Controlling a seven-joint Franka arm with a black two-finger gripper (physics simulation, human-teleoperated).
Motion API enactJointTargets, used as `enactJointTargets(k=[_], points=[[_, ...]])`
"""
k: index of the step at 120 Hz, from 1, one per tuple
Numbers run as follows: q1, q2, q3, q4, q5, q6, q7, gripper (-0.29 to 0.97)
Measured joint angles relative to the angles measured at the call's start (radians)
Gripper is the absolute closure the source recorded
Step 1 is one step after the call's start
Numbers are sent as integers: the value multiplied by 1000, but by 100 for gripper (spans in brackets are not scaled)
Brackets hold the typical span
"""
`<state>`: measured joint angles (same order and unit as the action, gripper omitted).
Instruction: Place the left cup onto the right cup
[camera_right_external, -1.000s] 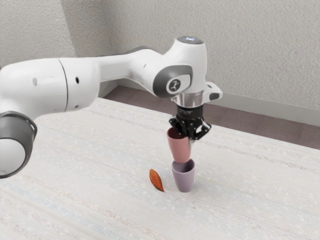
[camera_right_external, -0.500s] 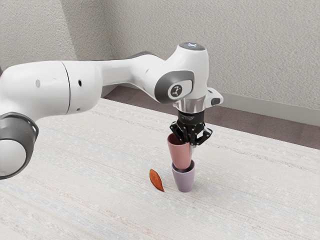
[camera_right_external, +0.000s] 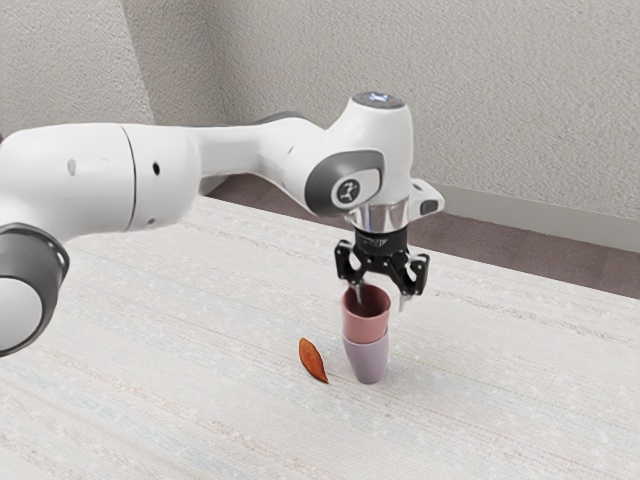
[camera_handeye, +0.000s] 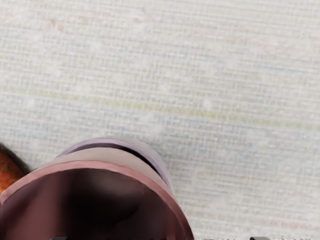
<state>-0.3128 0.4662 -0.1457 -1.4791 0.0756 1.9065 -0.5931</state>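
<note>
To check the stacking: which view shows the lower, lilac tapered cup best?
The exterior view: the lilac cup shows its side wall, with the pink tapered cup nested inside. In the wrist view, an arc of its rim peeks past the pink cup.

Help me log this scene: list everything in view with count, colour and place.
Pale woven-look table: one, off-white, under everything.
Lilac plastic cup: one, pale purple, standing on the table.
Dusty-pink plastic cup: one, pink, nested upright in the lilac cup.
Orange leaf-shaped piece: one, orange, on the table beside the lilac cup.
White robot arm: one, white, entering from the exterior view's left.
Black two-finger gripper: one, black, open, at the pink cup's rim.
</note>
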Motion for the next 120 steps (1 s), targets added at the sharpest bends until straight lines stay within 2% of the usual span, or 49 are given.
enactJointTargets(k=[21, 50, 64, 81, 104, 120], points=[[-3, -68, 0, -51, -1, 4, -3, 9], [-25, -216, 12, -139, 6, -21, 22, 3], [-21, -269, 66, -152, 13, -65, 102, 2], [-4, -361, 92, -251, 50, -79, 216, 1], [34, -394, 186, -279, 65, -75, 413, 0], [87, -438, 203, -279, 67, -83, 536, 0]])
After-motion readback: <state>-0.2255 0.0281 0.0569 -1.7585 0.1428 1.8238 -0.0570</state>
